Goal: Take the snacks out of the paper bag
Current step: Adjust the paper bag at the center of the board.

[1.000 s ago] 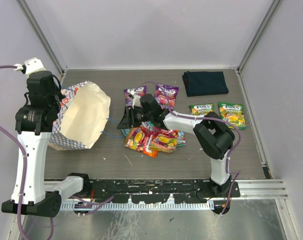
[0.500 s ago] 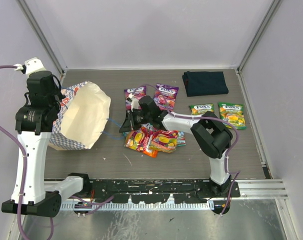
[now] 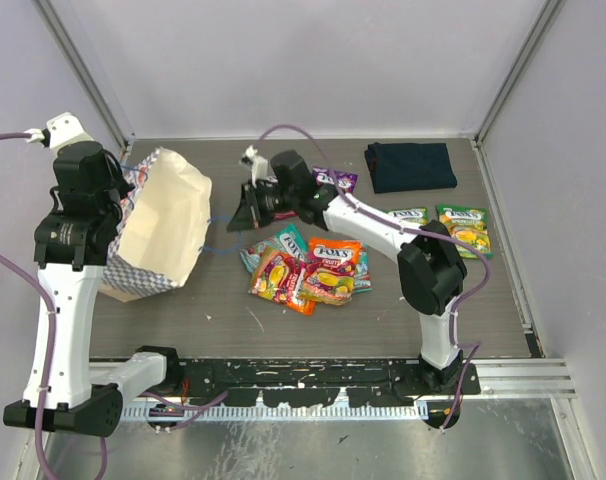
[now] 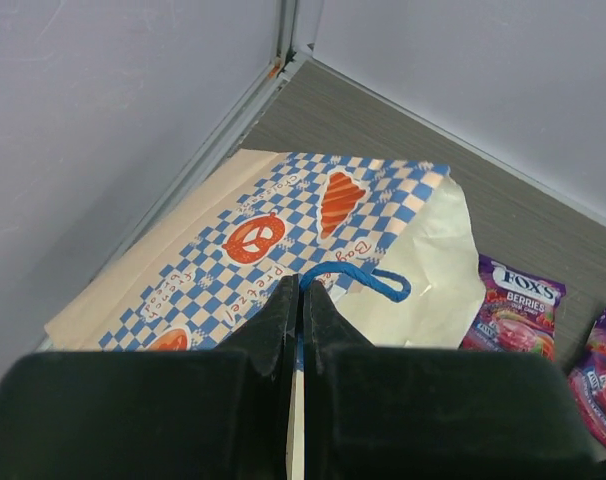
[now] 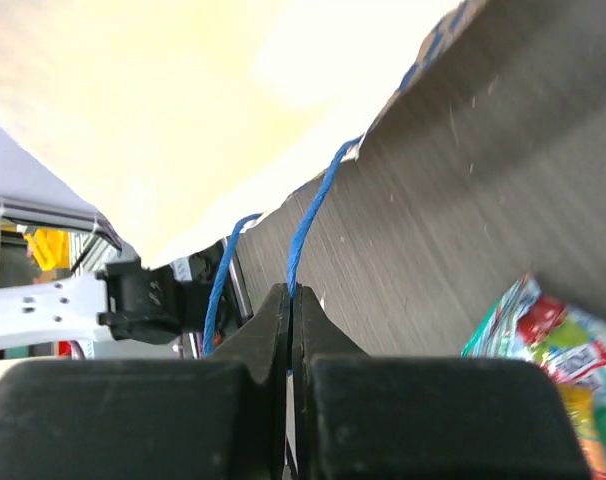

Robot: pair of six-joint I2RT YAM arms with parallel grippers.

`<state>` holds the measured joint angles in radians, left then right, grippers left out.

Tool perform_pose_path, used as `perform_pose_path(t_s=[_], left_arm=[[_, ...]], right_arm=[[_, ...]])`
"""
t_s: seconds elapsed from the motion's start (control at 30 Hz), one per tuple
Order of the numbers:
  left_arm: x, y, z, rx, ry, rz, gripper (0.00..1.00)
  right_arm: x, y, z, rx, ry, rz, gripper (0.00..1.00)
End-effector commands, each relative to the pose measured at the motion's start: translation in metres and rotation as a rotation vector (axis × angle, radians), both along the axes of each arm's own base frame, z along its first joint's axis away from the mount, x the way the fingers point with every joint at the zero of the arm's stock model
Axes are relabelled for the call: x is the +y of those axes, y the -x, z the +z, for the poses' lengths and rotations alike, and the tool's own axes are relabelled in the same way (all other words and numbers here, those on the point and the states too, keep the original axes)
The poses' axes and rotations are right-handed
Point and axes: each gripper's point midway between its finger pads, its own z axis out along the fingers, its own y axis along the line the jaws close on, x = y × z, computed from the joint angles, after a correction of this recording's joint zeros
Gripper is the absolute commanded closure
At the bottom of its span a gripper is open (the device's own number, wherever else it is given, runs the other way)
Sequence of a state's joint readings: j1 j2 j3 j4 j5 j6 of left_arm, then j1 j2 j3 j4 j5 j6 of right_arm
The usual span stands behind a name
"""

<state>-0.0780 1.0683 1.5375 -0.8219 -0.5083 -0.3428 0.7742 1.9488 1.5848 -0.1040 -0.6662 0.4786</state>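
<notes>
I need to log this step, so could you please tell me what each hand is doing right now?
Left hand: closed on a blue cord handle of the paper bag.
Right hand: closed on the bag's other cord handle.

"FOX'S BERRIES" printed on purple packet [image 4: 518, 305], "FOX'S" logo on green packet [image 3: 464, 228], cursive lettering on paper bag [image 4: 283, 215] checkered band, possibly "pretzel", otherwise illegible.
</notes>
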Motion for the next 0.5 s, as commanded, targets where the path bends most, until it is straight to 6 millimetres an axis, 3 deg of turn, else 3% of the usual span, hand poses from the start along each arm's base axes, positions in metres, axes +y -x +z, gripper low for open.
perform_pose_path(t_s=[0.0,0.07,0.47], left_arm=[[0.004,-0.018,0.022,-0.133,0.010,0.022,1.00],[0.008,-0.028,0.017,-0.124,0.002,0.018,1.00],[0.037,-0.069,0.003,-0.138,-0.038,0.021,0.96]], right_arm=[[0.009,-0.021,0.068,-0.123,-0.090,0.031,0.99],[0.016,-0.031,0.084,-0.144,-0.109,0.044,0.99],[0.043,-0.069,0.113,-0.185,-0.188,0.045,0.99]])
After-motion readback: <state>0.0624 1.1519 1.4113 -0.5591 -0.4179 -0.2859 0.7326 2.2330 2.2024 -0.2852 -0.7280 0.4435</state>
